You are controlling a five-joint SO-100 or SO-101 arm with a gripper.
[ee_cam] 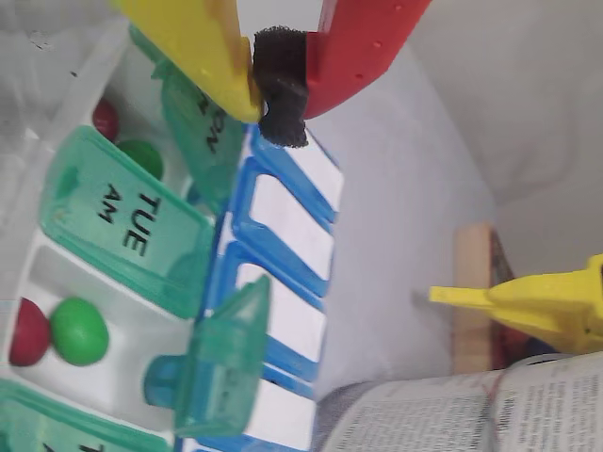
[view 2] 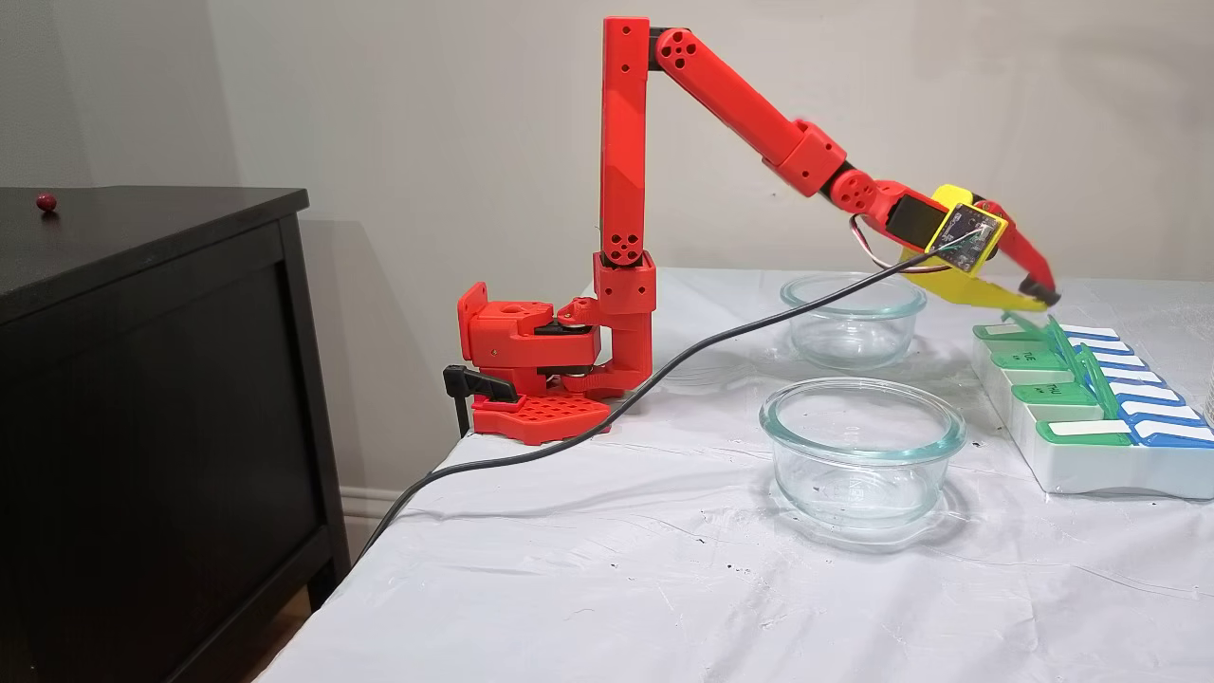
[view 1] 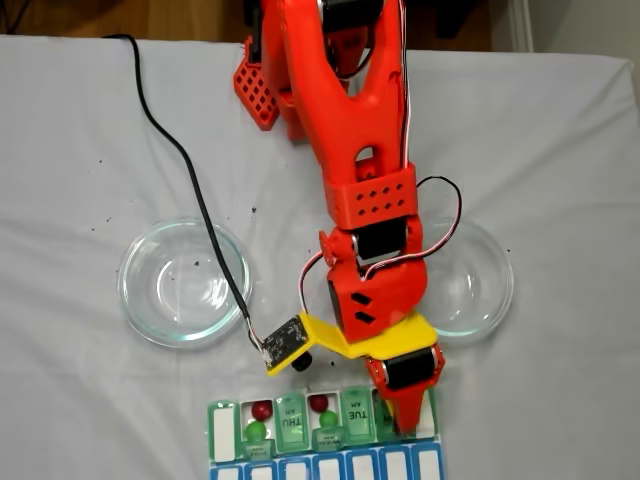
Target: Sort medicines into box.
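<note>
- We see the gripper at 12 o'clock in wrist view: yellow finger and red finger pressed together on their black pad, nothing pinched between them.
- In a fixed view from above the gripper sits over the box at its right end, tip aimed at 6 o'clock. From the side cam the gripper hangs just above the box, its tip at a raised lid.
- Box is at the 6 o'clock edge of the top-down frame, long axis running 3–9 o'clock, green-lid row toward the arm, blue row at the far side. In wrist view the box long axis runs roughly 12–6 o'clock, slightly tilted.
- Medicines, top-down: red ball w/ green ball in one open compartment; red ball w/ green ball in another, THU lid shut between them.
- Wrist view: red ball touching green ball in an open compartment at 8 o'clock; another red + green pair at 10 o'clock, past the shut TUE AM lid. Two lids stand tilted open.
- Two glass dishes: one at 9 o'clock of the arm, one at 3 o'clock, partly under it.
- Side cam: a small red ball on the dark cabinet, well apart from the table.
</note>
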